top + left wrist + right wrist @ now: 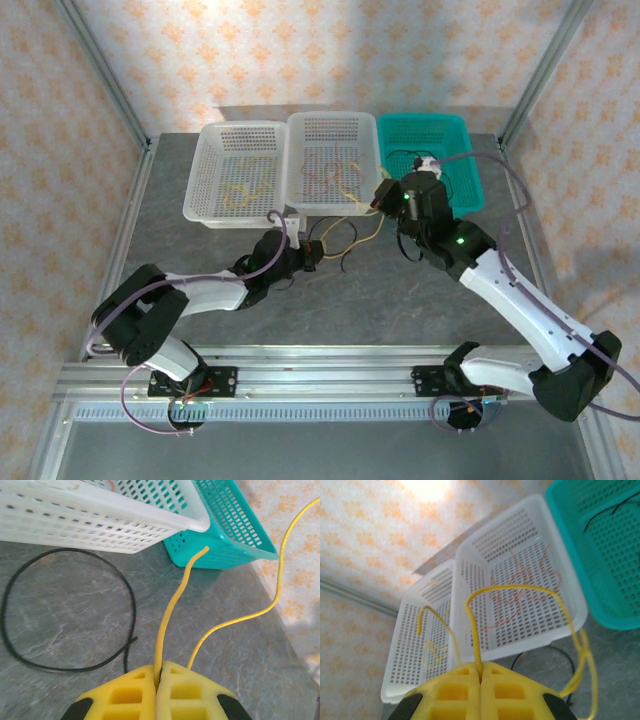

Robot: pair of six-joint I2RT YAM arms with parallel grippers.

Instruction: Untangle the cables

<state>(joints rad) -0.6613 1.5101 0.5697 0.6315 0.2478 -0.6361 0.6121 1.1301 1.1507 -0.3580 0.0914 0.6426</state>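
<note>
My left gripper point(159, 677) is clamped tight on the yellow cable point(172, 605) | my right gripper point(480, 670) also pinches yellow cable, which arches before the middle white basket point(470, 560) | black cable point(134, 610) looped on table point(225, 630) | reddish-pink cable point(520, 597) in that basket

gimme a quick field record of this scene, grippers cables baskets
left gripper: shut on yellow cable
right gripper: shut on yellow cable
black cable: loose loop on table
reddish-pink cable: in middle white basket
other baskets: left white basket, teal basket
</note>
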